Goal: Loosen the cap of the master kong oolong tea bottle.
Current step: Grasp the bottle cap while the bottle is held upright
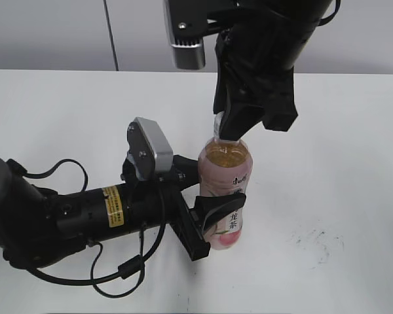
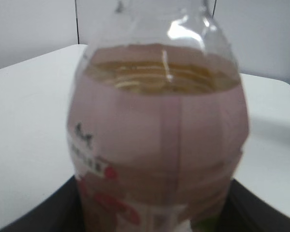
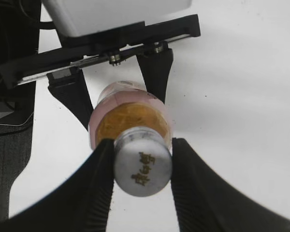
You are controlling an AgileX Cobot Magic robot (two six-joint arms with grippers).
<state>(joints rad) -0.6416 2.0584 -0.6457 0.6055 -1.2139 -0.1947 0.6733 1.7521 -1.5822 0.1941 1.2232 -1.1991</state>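
The master kong oolong tea bottle (image 1: pixel 226 176) stands upright mid-table, amber tea inside, pink label with Chinese characters. My left gripper (image 1: pixel 213 219) is shut on its lower body from the left; the bottle fills the left wrist view (image 2: pixel 159 145), with dark fingers at both bottom corners. My right gripper (image 1: pixel 228 127) comes down from above and is shut on the cap. In the right wrist view the pale grey cap (image 3: pixel 143 167) with a gold mark on top sits pinched between the two black fingers (image 3: pixel 141 166). In the exterior view the cap is mostly hidden by the fingers.
White table (image 1: pixel 340 196) all around the bottle, with faint dark scuff marks (image 1: pixel 318 239) at the right front. The left arm's body and cables (image 1: pixel 85 222) lie across the left front. A grey wall stands behind the table's far edge.
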